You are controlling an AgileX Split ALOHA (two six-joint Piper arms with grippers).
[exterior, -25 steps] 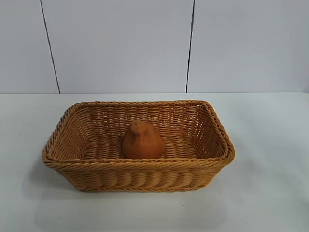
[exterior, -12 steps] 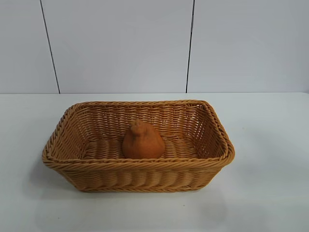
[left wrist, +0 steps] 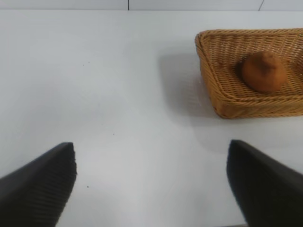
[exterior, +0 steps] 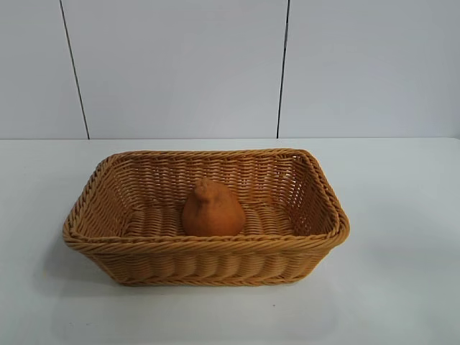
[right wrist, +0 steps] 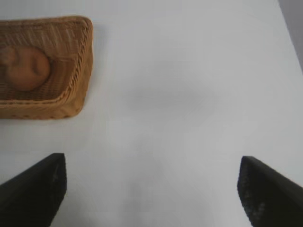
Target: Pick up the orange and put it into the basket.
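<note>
The dull-orange orange (exterior: 213, 210) with its knobby neck up rests on the floor of the tan wicker basket (exterior: 205, 246), near the middle. Both wrist views show it there too: orange (left wrist: 263, 72) inside the basket (left wrist: 222, 94), and orange (right wrist: 26, 68) inside the basket (right wrist: 78, 90). My left gripper (left wrist: 151, 153) hangs open over bare table, well away from the basket. My right gripper (right wrist: 152, 163) is open as well, with nothing between its fingers, off to the basket's other side. Neither arm appears in the exterior view.
The white table (exterior: 402, 287) stretches around the basket on all sides. A pale panelled wall (exterior: 180, 65) rises behind it. The table's edge meets a grey strip (right wrist: 293, 28) at one corner of the right wrist view.
</note>
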